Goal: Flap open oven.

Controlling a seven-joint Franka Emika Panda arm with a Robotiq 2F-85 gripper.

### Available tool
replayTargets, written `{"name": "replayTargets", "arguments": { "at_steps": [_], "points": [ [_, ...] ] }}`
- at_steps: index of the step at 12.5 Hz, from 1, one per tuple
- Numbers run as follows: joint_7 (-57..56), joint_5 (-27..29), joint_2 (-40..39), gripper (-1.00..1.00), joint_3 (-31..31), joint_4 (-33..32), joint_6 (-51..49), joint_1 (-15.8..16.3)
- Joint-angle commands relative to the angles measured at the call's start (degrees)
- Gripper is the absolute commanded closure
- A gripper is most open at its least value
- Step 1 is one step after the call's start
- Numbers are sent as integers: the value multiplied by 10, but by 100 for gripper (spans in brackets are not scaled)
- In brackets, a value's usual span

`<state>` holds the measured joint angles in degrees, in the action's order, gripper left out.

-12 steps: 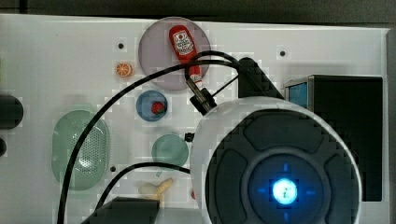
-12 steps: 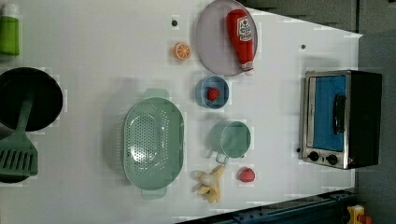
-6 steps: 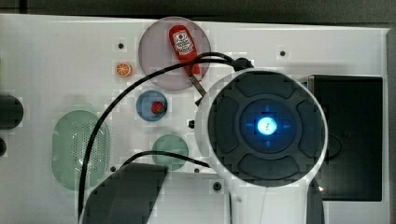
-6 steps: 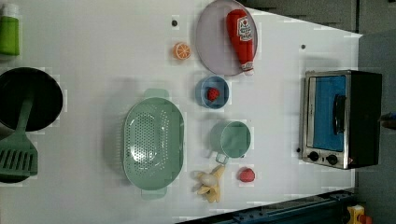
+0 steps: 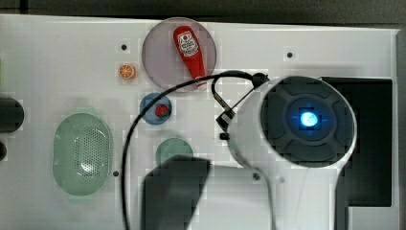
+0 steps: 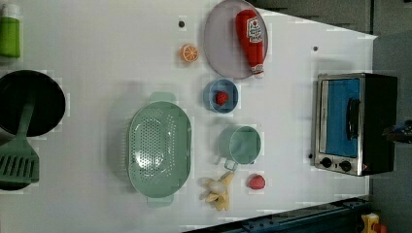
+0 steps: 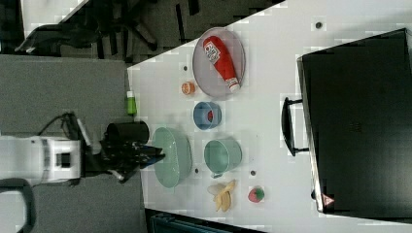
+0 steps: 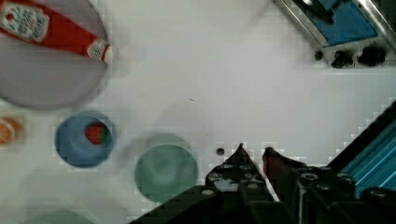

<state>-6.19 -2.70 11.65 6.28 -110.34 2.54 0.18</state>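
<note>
Left view is showing me the oven (image 6: 353, 124) sitting at the surface's (image 6: 107, 43) right end, door shut. I'm seeing my pincer (image 8: 253, 154) hovering high above the surface, nearly closed, holding nothing, green cup (image 8: 166, 171) below.

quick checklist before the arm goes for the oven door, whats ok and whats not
1. Oven door shut, ready to be flapped open: ok; blue glass sits flush in the left view.
2. Handle free to reach: ok; nothing hangs on it or blocks it.
3. Table in front of the door free for it to swing down: ok; the cup and strawberry sit apart from it.
4. Gripper empty: ok; fingertips close together, nothing between them.
5. Gripper at the handle: not ok; it is above the table short of the oven.
6. Jaws wide enough for the handle: not ok, nearly shut.
</note>
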Motion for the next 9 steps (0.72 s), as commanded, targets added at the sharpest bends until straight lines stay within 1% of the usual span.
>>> {"name": "replayTargets", "arguments": {
  "at_steps": [1,4,9],
  "points": [
    [-212,-2,4,65,53,-19,24,-20],
    [-374,-2,-1,65,104,-55,87,-29],
    [-571,-2,-54,65,173,-91,221,-33]
  ]
}}
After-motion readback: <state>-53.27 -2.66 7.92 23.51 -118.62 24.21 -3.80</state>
